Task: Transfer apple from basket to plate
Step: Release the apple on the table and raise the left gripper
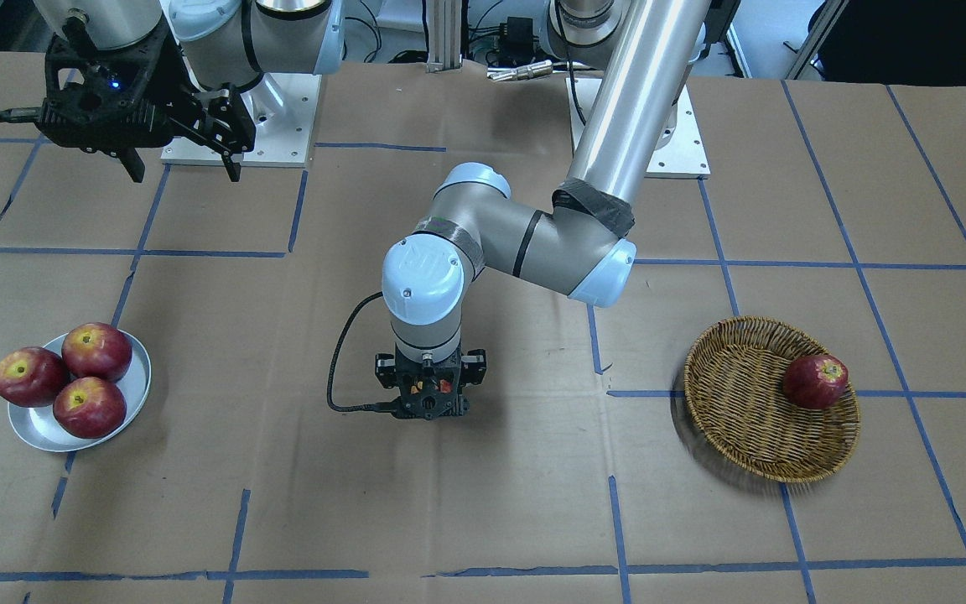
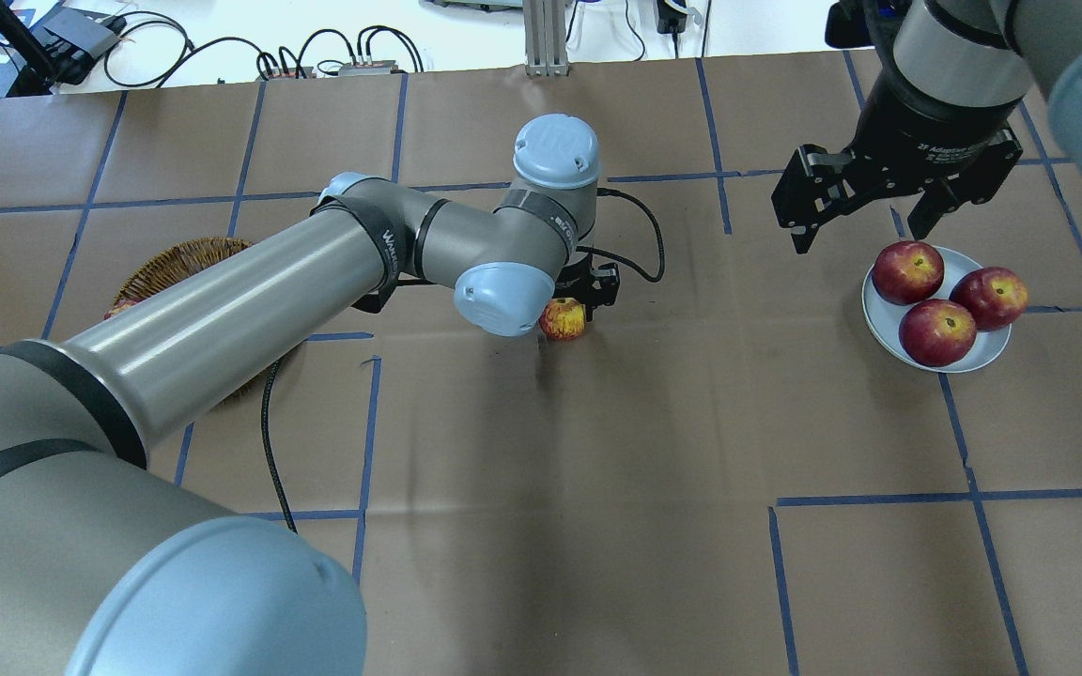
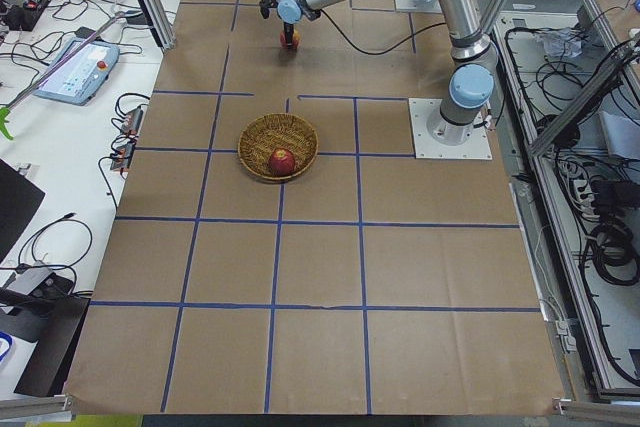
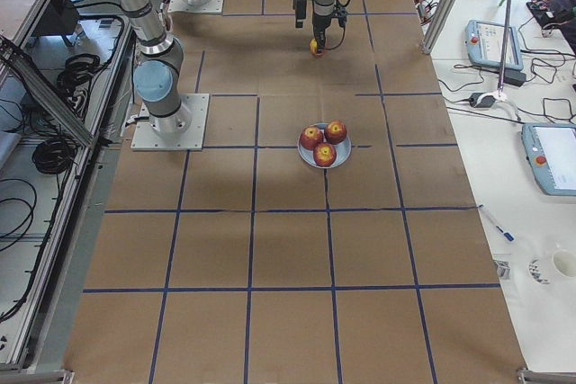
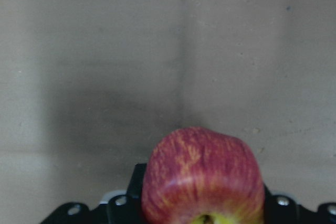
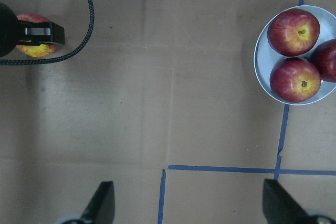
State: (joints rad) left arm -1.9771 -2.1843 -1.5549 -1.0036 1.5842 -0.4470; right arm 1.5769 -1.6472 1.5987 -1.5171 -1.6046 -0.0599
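Observation:
The orange-streaked apple (image 2: 563,319) with a yellow stem patch is in my left gripper (image 1: 430,390), which is opening around it and points straight down, low over the middle of the table. The apple fills the bottom of the left wrist view (image 5: 202,177). The wicker basket (image 1: 743,411) stands on my left side. The metal plate (image 1: 38,432) stands on my right side and holds three darker red apples (image 1: 96,351). My right gripper (image 2: 858,235) is open and empty, raised above the table just beside the plate.
One dark red apple (image 1: 816,382) lies in the basket. My left arm partly hides the basket in the overhead view (image 2: 184,258). A black cable (image 1: 336,369) loops off the left wrist. Brown paper with blue tape lines covers the table.

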